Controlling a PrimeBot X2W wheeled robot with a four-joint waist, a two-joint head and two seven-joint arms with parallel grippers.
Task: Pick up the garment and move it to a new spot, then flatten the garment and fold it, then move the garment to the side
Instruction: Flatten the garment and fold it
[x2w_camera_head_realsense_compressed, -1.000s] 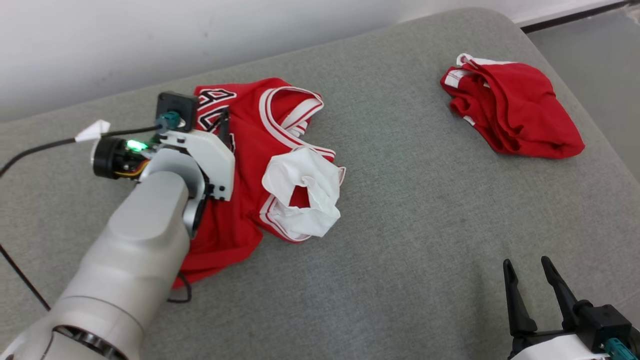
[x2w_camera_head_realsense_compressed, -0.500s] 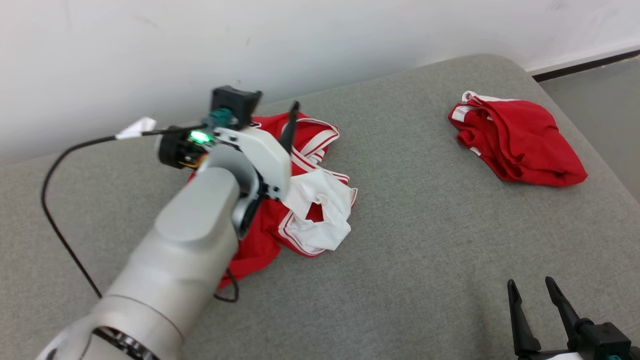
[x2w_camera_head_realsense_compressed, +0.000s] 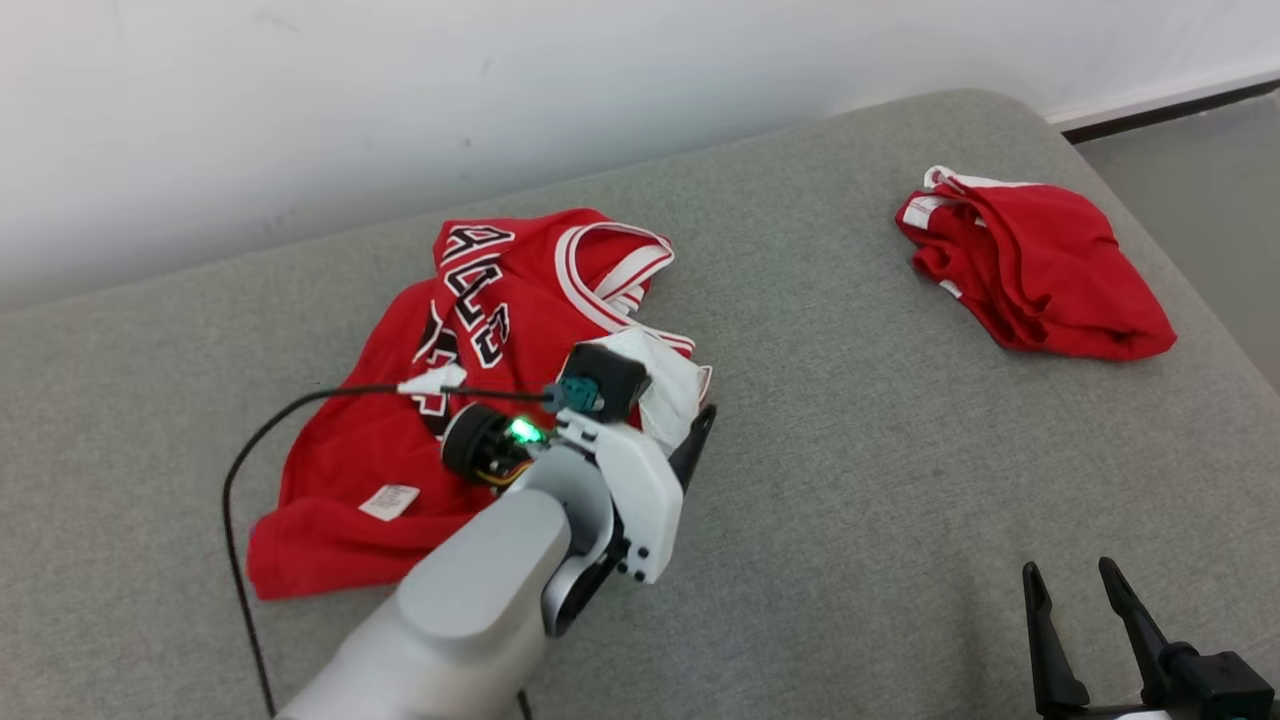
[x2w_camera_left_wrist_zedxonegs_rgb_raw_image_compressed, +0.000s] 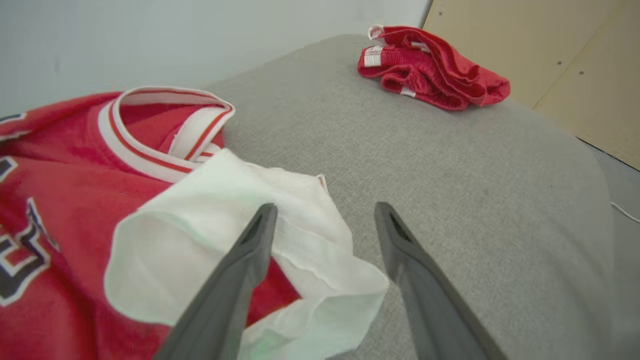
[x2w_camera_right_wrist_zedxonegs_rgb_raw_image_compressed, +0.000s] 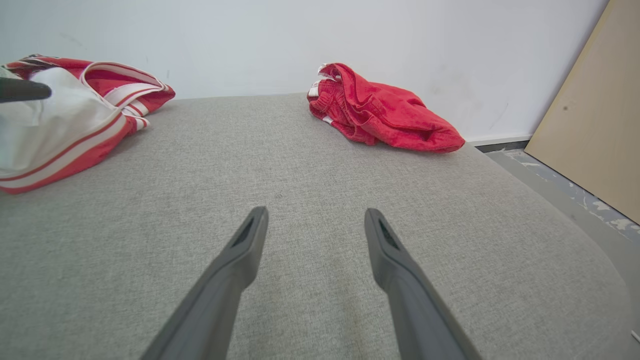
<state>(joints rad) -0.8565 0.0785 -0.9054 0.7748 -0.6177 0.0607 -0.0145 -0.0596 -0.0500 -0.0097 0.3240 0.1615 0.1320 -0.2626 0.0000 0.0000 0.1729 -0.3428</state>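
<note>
The garment (x2w_camera_head_realsense_compressed: 340, 470) is a red jersey with white trim and black lettering, lying crumpled on the grey cushion (x2w_camera_head_realsense_compressed: 850, 450) left of centre. A white inside-out fold (x2w_camera_left_wrist_zedxonegs_rgb_raw_image_compressed: 200, 215) bulges at its right edge. My left gripper (x2w_camera_head_realsense_compressed: 690, 420) hovers at that fold, open. In the left wrist view the left gripper (x2w_camera_left_wrist_zedxonegs_rgb_raw_image_compressed: 326, 206) has one finger over the white fold and the other over bare cushion, with part of the fold between them. The garment (x2w_camera_right_wrist_zedxonegs_rgb_raw_image_compressed: 75, 130) also shows at the left of the right wrist view. My right gripper (x2w_camera_head_realsense_compressed: 1069, 568) stands open at the lower right, and the right gripper (x2w_camera_right_wrist_zedxonegs_rgb_raw_image_compressed: 316, 211) is above bare cushion.
A second red garment (x2w_camera_head_realsense_compressed: 1040, 270), bunched up, lies at the far right near the cushion's rounded corner. A white wall runs behind the cushion. A wooden panel (x2w_camera_right_wrist_zedxonegs_rgb_raw_image_compressed: 590, 125) and grey floor (x2w_camera_right_wrist_zedxonegs_rgb_raw_image_compressed: 565, 195) lie past the right edge. A black cable (x2w_camera_head_realsense_compressed: 235, 480) loops from my left wrist.
The head camera has shifted. My left arm has drawn back from over the jersey's far part to its near right edge, uncovering the lettering. The right gripper has stayed put.
</note>
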